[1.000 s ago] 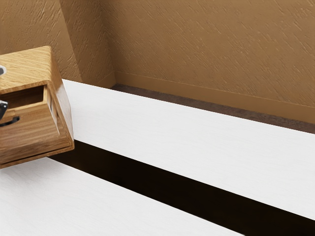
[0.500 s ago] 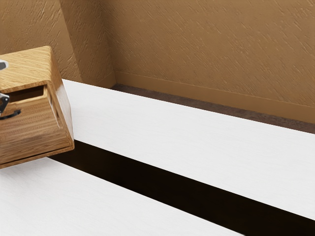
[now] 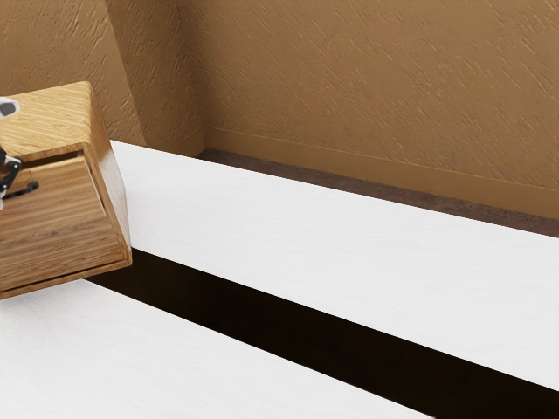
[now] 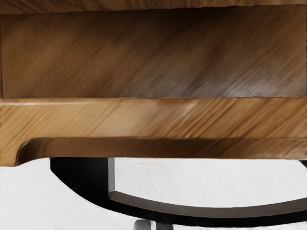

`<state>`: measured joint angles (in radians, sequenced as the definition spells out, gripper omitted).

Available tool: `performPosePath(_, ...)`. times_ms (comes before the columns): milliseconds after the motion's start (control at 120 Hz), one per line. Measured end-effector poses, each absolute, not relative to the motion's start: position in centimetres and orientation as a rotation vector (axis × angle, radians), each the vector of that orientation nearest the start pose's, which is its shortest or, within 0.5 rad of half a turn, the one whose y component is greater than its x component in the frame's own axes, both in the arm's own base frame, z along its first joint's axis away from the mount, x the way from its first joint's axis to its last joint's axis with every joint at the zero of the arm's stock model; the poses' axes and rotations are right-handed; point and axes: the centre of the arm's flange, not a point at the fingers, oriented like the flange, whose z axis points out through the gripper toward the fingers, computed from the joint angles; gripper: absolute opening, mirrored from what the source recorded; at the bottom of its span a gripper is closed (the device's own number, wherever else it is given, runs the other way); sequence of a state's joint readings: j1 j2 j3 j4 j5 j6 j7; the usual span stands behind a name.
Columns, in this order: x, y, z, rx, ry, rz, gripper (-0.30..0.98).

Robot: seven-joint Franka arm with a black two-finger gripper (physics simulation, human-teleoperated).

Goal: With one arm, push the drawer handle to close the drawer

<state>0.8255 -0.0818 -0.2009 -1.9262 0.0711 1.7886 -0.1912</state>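
In the exterior view, can make out the wooden cabinet (image 3: 52, 118) by the exterior view's left edge, cut off there. On its front, find the drawer (image 3: 65, 214) nearly pushed in, with a slim dark gap along its upper edge. Also on the cabinet's front, see the black curved handle (image 3: 28, 188), with the gripper (image 3: 8, 173) right up at it, partly out of frame. Cannot tell contact with the handle for sure. Above the cabinet's top, catch a pale rounded piece of the arm (image 3: 8, 107). Beneath the cabinet and out toward the exterior view's right, see the white tabletop (image 3: 306, 236), split by a long dark gap; beyond the cabinet, the brown textured wall (image 3: 367, 87).

In the wrist view, looking down close on the cabinet's front, see shaded wood, then a lighter wooden band, with the handle bowing outward from under it over the white tabletop. Just outside the bow, away from the cabinet, find the gripper's (image 4: 153, 225) two grey fingertips close together, with nothing clamped between.
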Motion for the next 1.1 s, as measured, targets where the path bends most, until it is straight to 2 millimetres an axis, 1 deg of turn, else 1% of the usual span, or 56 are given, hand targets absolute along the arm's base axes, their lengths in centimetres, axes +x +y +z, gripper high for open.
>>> performPosePath(75, 43.3, 31.6, 52.1, -2.826, -1.19, 0.103, -0.1)
performPosePath(192, 44.0, 32.1, 51.9, -2.83, -1.184, 0.104, -0.1)
performPosePath(375, 44.6, 32.8, 52.0, -2.824, -1.179, 0.095, -0.1)
performPosePath(525, 45.7, 33.6, 51.2, -2.831, -1.171, 0.107, -0.1)
performPosePath(625, 46.8, 32.5, 51.0, -2.85, -1.132, 0.11, -0.09)
performPosePath(700, 46.8, 32.3, 51.0, -2.852, -1.125, 0.109, -0.08)
performPosePath(775, 45.5, 31.8, 51.4, -2.836, -1.13, 0.115, -0.09)
performPosePath(858, 42.8, 30.5, 52.4, -2.808, -1.147, 0.109, -0.1)
performPosePath(917, 41.0, 28.7, 53.5, -2.794, -1.143, 0.092, -0.1)
performPosePath(992, 38.8, 26.2, 54.2, -2.785, -1.139, 0.078, -0.09)
performPosePath(1042, 37.2, 24.6, 54.9, -2.778, -1.142, 0.059, -0.04)
performPosePath(1100, 35.5, 22.4, 56.3, -2.768, -1.14, 0.031, 0.08)
